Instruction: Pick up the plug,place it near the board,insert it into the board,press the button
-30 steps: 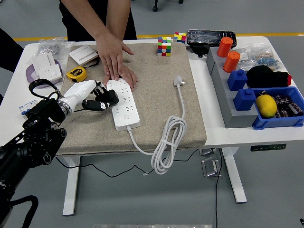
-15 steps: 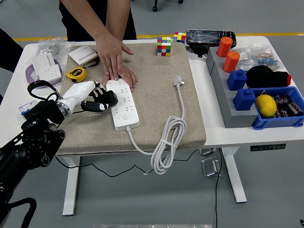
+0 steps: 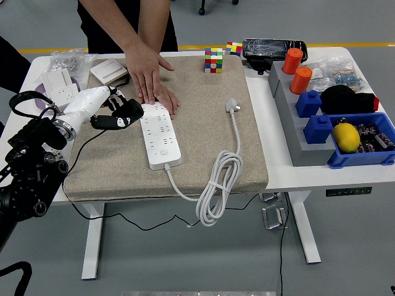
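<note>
While a lemon (image 3: 345,136) is held in the blue bin (image 3: 384,154), the black plug (image 3: 126,113) is gripped by the left hand (image 3: 106,113) beside the power strip (image 3: 158,134), which is pinned by a person's hand (image 3: 150,77).

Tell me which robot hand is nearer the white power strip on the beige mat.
Left. The left robot hand hangs beside the white power strip, at its far-left end; no right robot hand is in view.

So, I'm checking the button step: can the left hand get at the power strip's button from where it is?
Probably yes: the left hand sits just left of the power strip, and the person's hand covers only its far end.
</note>
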